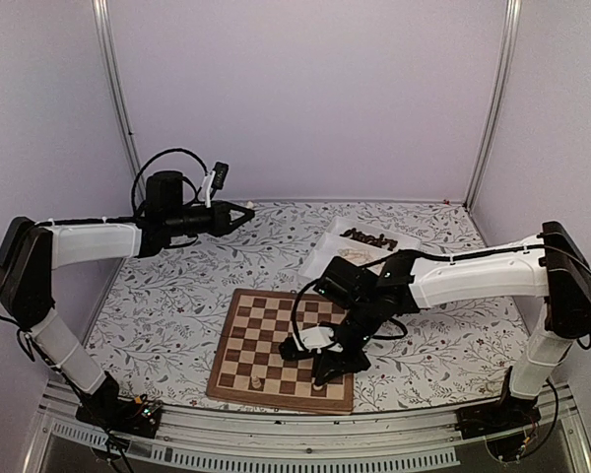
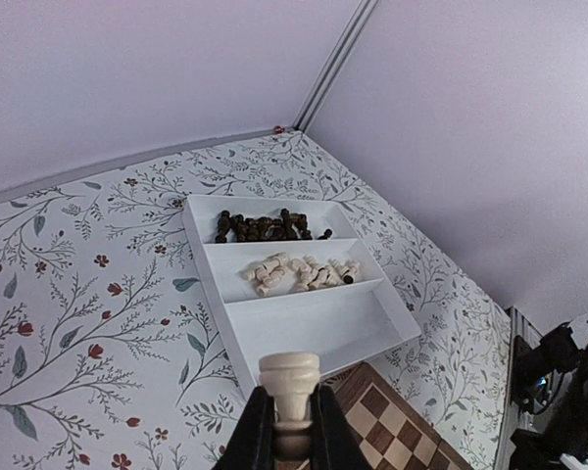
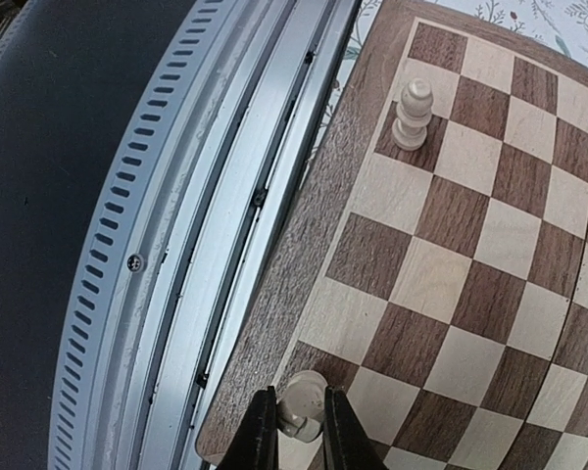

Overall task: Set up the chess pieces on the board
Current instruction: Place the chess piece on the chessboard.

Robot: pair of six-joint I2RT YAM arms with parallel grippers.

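1. Starting at the left, we find the left end effector (image 1: 242, 211) raised well above the bench (image 1: 167, 296) and away from the board. Its jaws are closed tight on the raised cream piece (image 2: 289, 377), whose rounded head pokes up between them in the left wrist view.
2. The board (image 1: 261, 325) lies flat close to the bench's near edge, and nearly all of its squares are bare.
3. On its near rank we see one standing cream piece (image 1: 257, 378), upright on a dark square by the border and apart from both arms.
4. Further right, the right end effector (image 1: 327, 374) is down over the near right corner of the board, with its jaws pinched on the lowered cream piece (image 3: 304, 397). That piece sits over the edge rank, but we cannot tell whether its base rests on the wood.
5. Behind the board to the right, the white tray (image 2: 314, 323) holds a heap of dark pieces (image 2: 265, 227) in its far compartment. A cluster of cream pieces (image 2: 299, 274) lies in the middle one.
6. We judge the task barely begun. One piece is set, one is at the board and one is in the air. The bulk has yet to be fetched from the tray, the whole dark side included.
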